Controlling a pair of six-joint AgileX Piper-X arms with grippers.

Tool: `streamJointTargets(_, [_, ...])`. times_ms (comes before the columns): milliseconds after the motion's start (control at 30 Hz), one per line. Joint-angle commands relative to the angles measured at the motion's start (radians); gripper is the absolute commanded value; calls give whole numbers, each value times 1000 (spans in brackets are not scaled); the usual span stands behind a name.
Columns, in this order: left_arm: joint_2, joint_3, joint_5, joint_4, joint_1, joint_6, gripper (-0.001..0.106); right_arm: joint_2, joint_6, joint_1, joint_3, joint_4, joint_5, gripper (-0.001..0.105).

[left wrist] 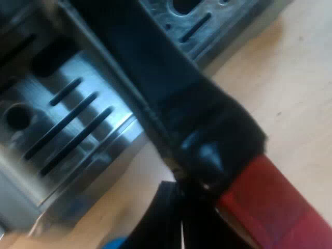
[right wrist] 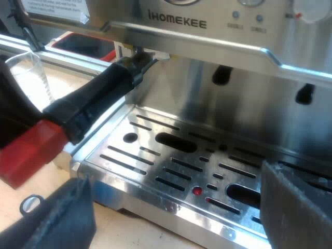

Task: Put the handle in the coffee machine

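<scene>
The holder's dark handle runs close past my left gripper, its red end over the wooden table. The left fingers look closed beside the handle where black meets red. In the right wrist view the handle slopes up to the espresso machine, its metal head at the group under the machine's front panel. A dark shape at the red end is my left gripper. My right gripper hangs open over the drip tray, fingers wide apart, nothing between them.
A measuring glass stands beside the machine near the handle. Two dark spouts hang above the slotted tray. The tray's edge lies just under the handle, with bare wooden table beside it.
</scene>
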Motion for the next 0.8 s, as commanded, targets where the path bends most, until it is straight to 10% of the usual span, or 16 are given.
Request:
streamJointTargets(33, [-12,-10,156,-151,-72,-9,0,-42,-2,0,-4,46,-5,69])
streamJointTargets(233, [-12,-10,176,-242,-83,-9,0,-83,-2,0,-4,88,-5,69])
streamJointTargets(567, [-102,-10,135,66,21,74,4,-90,-16,-2,-4,94,-196,69])
streamJointTargets(800, [-232,-10,138,166,115,158,80,-90,-29,-2,-4,94,-255,69])
